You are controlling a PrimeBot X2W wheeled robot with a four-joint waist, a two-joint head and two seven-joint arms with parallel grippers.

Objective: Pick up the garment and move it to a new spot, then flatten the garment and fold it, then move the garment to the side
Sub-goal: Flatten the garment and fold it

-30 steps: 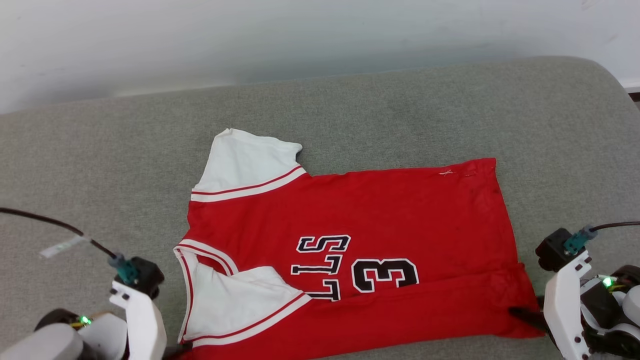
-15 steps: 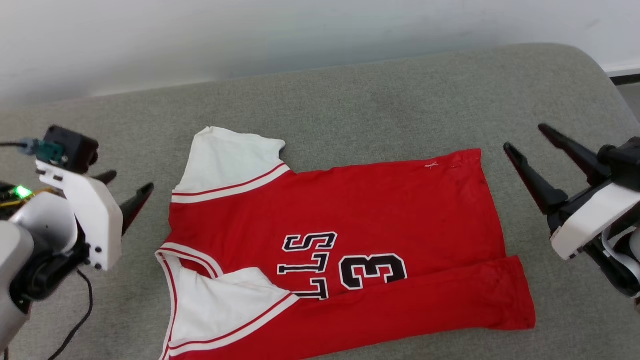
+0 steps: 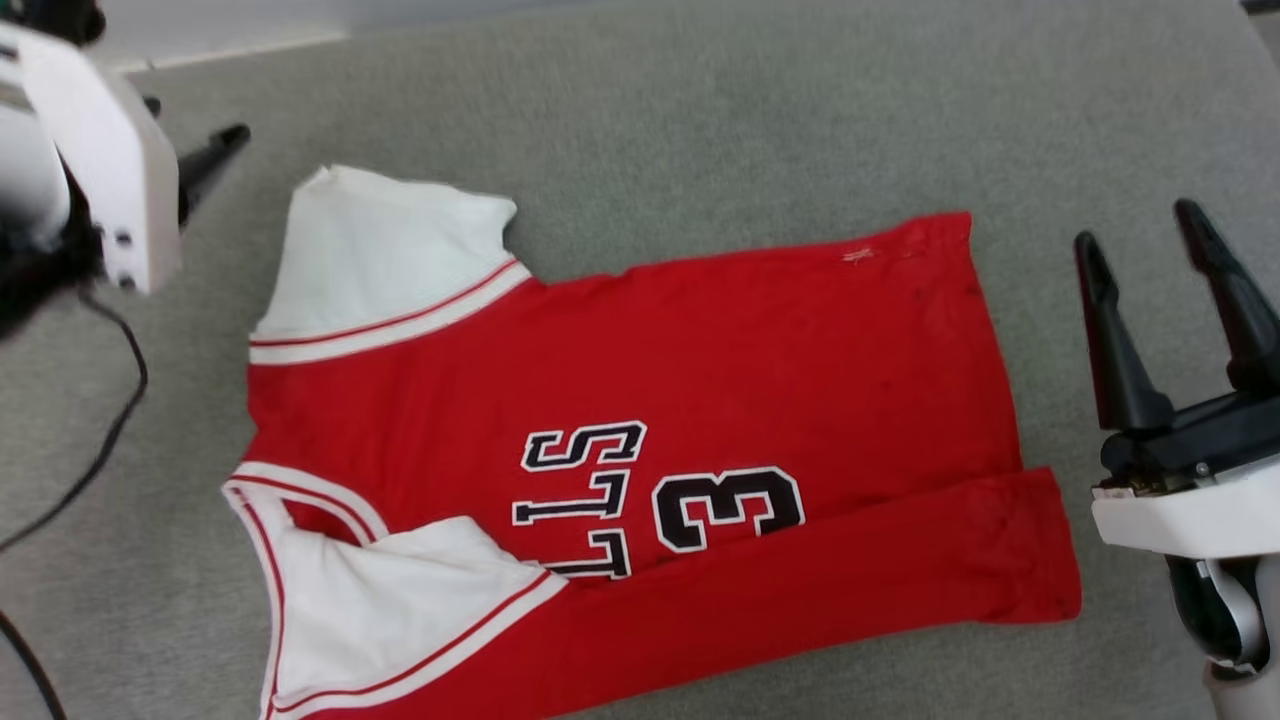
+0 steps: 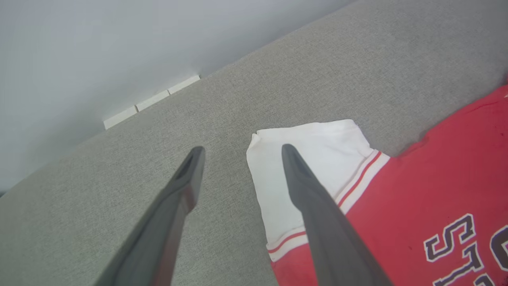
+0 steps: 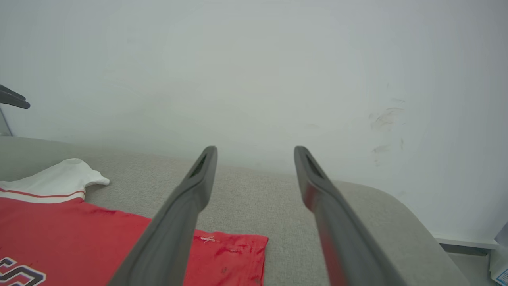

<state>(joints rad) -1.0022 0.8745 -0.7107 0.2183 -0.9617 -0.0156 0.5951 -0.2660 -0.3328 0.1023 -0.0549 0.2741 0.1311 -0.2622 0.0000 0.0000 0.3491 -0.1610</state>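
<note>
**GARMENT LIES CROSSWISE BETWEEN TWO SPREAD END EFFECTORS**

1. Room. A plain pale wall (image 5: 254, 79) backs the work area.

2. Surface. I work on a grey, fabric-covered worktop (image 3: 700, 120) with a rounded corner on my right. A dark cable (image 3: 110, 430) trails across its left side.

3. Task item. The garment (image 3: 700, 350) lies front up near the middle of the worktop. Its long axis runs left to right, with the collar and sleeves to the left and the hem (image 3: 990, 350) to the right. The near long edge is folded up over the front as a red strip (image 3: 850, 570) and covers the bottom of the lettering beside the number 3 (image 3: 728, 508).

4. Right end effector (image 3: 1140, 230). Fingers spread, holding nothing. It stands just beyond the hem, clear of the cloth.

5. Left end effector (image 4: 242, 151). Fingers spread, holding nothing. It sits at the outer edge of the far white sleeve (image 3: 390, 250). It does not touch the cloth.

6. Assessment. I judge that the far long edge is next to fold. The left end effector is nearer the far sleeve, the right one nearer the far hem corner.
</note>
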